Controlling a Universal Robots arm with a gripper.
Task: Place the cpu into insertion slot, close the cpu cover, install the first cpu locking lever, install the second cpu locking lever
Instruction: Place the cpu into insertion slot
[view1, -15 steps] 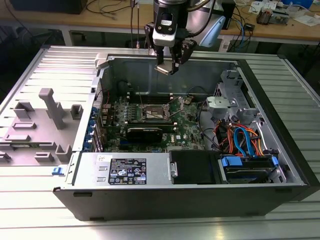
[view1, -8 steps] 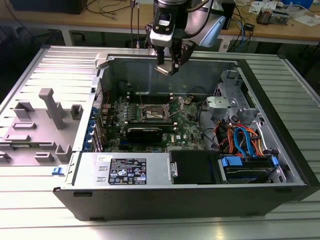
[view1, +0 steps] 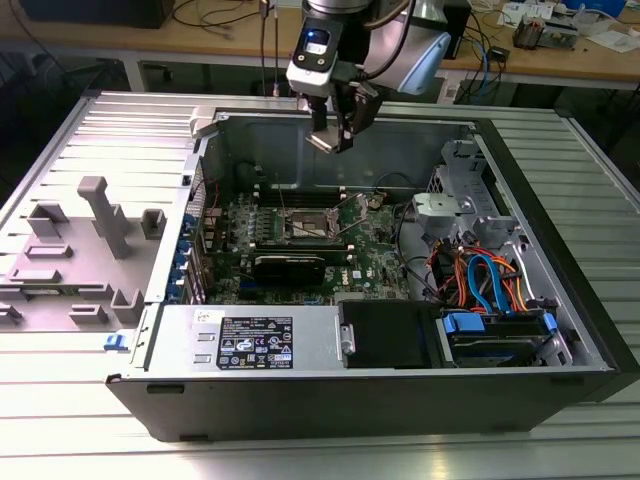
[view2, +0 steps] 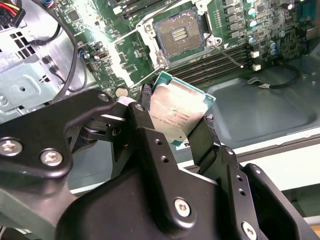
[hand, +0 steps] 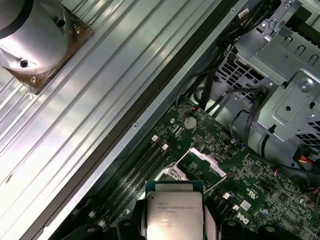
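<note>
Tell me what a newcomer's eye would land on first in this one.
First, the gripper hanging above the open computer case, shut on the cpu, whose silvery top shines in both wrist views. Next, the insertion slot on the green board, uncovered, with no chip in it. Last, the blue and orange cables bundled at the exterior view's right.

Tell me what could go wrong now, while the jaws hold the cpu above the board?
1. The jaws grip the cpu only by its edges, tilted above the board; it might slip or land skewed.
2. The insertion slot lies open with bare contacts; a skewed cpu could bend them.
3. A thin locking lever sticks out beside the slot; the jaws might catch it.
</note>
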